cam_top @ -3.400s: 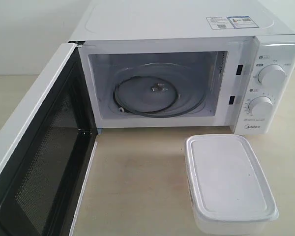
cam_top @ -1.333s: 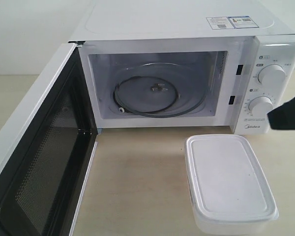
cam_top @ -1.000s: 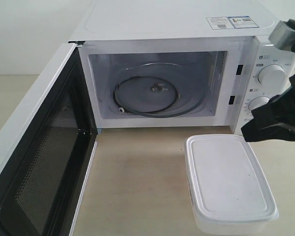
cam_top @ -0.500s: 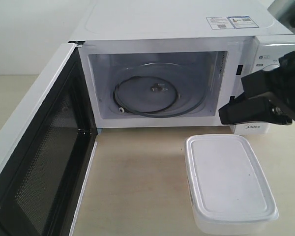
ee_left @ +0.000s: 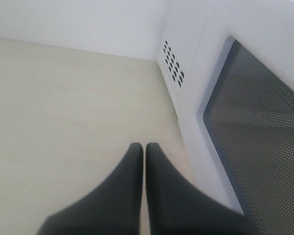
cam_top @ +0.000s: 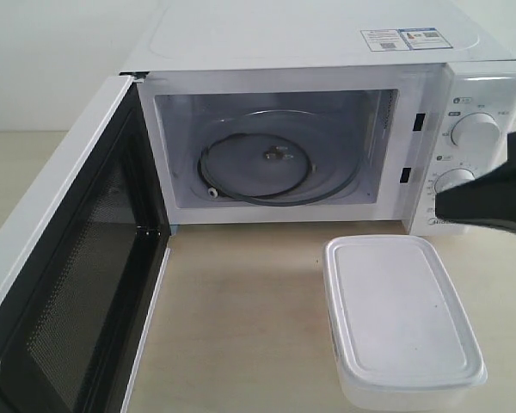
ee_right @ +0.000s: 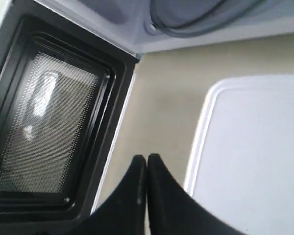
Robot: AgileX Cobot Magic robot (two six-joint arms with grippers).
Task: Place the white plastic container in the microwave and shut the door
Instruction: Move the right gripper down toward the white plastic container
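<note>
The white plastic container (cam_top: 402, 320) sits lidded on the table, in front of the microwave's (cam_top: 327, 52) right half. The door (cam_top: 69, 284) stands swung wide open at the left, its dark mesh window facing inward. The cavity holds only the glass turntable (cam_top: 275, 159). My right gripper (cam_top: 441, 206) is shut and empty, hovering above the container's far end in front of the lower dial (cam_top: 455, 182). In the right wrist view its tips (ee_right: 147, 156) hang beside the container (ee_right: 255, 147). My left gripper (ee_left: 144, 145) is shut, empty, just outside the door (ee_left: 255, 137).
The beige tabletop (cam_top: 241, 310) lies bare between the open door and the container. The microwave's vented side wall (ee_left: 172, 63) rises beside the left gripper. A white wall stands behind.
The right gripper came in from the right edge and reached up-left past the dials. It has since drawn back right and lower. Container and door have not moved.
</note>
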